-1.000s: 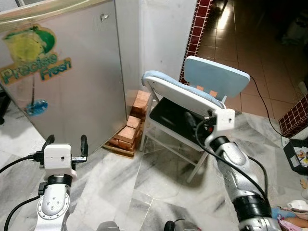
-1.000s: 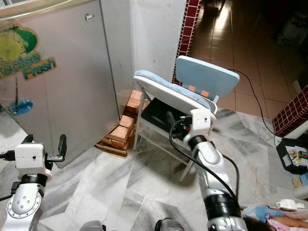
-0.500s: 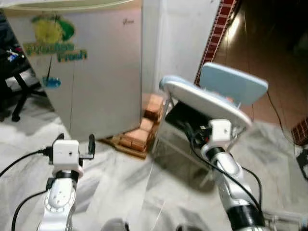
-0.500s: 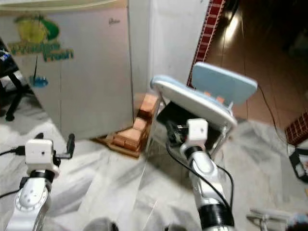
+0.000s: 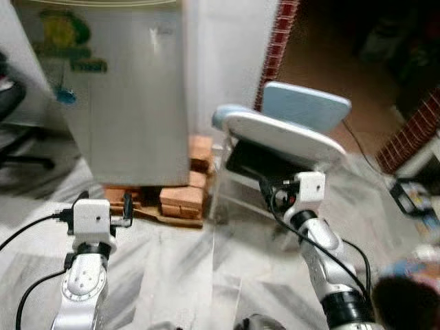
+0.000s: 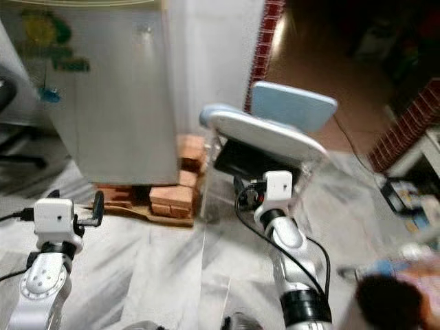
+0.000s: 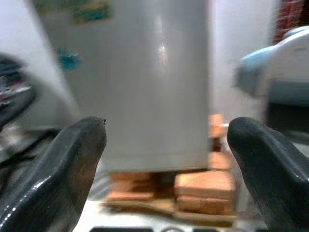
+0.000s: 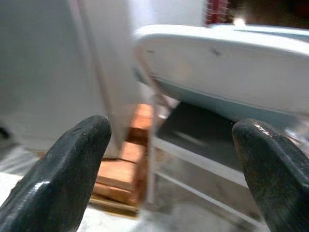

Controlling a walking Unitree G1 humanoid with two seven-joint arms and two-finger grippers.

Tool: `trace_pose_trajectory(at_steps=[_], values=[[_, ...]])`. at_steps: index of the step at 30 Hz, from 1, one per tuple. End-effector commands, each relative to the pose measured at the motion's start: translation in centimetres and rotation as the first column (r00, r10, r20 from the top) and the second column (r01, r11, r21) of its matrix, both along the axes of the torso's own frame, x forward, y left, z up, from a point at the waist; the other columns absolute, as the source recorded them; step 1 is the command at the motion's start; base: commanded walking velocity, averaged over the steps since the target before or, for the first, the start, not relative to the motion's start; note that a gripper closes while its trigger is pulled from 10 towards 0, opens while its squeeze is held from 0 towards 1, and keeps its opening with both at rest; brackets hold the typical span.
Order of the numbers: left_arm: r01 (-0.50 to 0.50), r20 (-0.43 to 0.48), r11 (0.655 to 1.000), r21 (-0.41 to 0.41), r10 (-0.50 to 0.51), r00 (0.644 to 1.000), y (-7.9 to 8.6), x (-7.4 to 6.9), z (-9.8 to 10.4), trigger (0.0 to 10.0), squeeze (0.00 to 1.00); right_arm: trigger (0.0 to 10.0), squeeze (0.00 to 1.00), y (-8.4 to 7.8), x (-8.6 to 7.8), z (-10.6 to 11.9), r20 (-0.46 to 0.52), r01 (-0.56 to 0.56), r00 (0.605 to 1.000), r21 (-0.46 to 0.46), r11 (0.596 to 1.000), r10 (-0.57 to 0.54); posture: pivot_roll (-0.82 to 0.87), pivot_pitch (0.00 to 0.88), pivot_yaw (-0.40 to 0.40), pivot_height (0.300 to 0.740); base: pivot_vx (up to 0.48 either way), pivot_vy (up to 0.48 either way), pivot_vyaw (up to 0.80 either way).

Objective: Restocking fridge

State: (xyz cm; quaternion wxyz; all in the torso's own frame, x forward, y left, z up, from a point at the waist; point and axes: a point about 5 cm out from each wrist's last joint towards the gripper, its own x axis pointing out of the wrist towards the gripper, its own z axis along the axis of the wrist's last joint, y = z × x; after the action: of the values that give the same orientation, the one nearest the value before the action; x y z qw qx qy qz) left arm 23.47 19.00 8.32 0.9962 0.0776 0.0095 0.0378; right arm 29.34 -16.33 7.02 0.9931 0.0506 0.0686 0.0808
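While the robot stands off from the closed fridge (image 5: 124, 96), the approach is best squared to its door, keeping clear of the tilted chair (image 5: 282, 134). Near: left gripper (image 5: 103, 206) and right gripper (image 6: 247, 192), both spread wide and empty. Beyond: bricks (image 5: 182, 199) under the fridge base.
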Motion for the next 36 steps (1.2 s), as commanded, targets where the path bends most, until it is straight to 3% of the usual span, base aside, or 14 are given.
trace_pose_trajectory(at_steps=[1, 9, 16, 20, 24, 28, 36], values=[[-0.017, -0.015, 1.0, 0.015, 0.018, 1.0, 0.6, -0.5, -0.4, 10.0, 0.0, 10.0, 0.0, 0.3, 0.3, 0.5, 0.022, -0.006, 1.0, 0.016, 1.0, 0.006, 0.03, 0.022, -0.004, 0.74, 0.0, 0.48, 0.0], [-0.02, -0.019, 1.0, 0.013, 0.02, 1.0, 0.6, -0.4, -0.4, 10.0, 0.0, 10.0, 0.0, -0.3, 0.4, 0.1, -0.002, 0.017, 1.0, -0.009, 1.0, -0.017, 0.03, 0.027, -0.007, 0.74, 0.0, 0.48, 0.0], [-0.011, -0.01, 1.0, 0.022, 0.011, 1.0, 0.5, 0.0, -0.3, 10.0, 0.0, 10.0, 0.0, 0.1, 0.5, 0.0, 0.034, 0.029, 0.999, -0.109, 0.994, -0.025, 0.04, 0.031, 0.002, 0.74, 0.0, 0.48, 0.0], [-0.006, 0.007, 0.999, 0.032, 0.006, 1.0, 0.6, 0.5, 0.3, 10.0, 0.0, 10.0, 0.0, 0.4, 0.9, 0.1, 0.043, 0.039, 0.998, -0.096, 0.995, -0.035, 0.05, 0.042, 0.006, 0.74, 0.0, 0.48, 0.0], [0.011, 0.017, 0.999, 0.033, -0.011, 1.0, -0.4, 0.4, 0.4, 10.0, 0.0, 10.0, 0.0, 0.4, 0.8, 0.0, 0.03, 0.022, 0.999, -0.077, 0.997, -0.019, 0.07, 0.069, -0.013, 0.74, 0.0, 0.453, 0.0], [0.037, 0.025, 0.998, 0.046, -0.039, 0.999, -2.3, -0.2, 0.2, 10.0, 0.0, 10.0, 0.0, 0.6, 0.6, -0.2, 0.029, -0.004, 1.0, -0.069, 0.998, 0.006, 0.08, 0.078, -0.034, 0.74, 0.0, 0.0, 0.0], [-0.03, 0.033, 0.999, 0.032, 0.029, 0.999, -2.2, -0.5, 0.2, 10.0, 0.0, 10.0, 0.0, 1.0, 0.7, 0.1, 0.042, -0.047, 0.998, -0.066, 0.997, 0.05, 0.08, 0.09, -0.066, 0.74, 0.0, 0.0, 0.0]])
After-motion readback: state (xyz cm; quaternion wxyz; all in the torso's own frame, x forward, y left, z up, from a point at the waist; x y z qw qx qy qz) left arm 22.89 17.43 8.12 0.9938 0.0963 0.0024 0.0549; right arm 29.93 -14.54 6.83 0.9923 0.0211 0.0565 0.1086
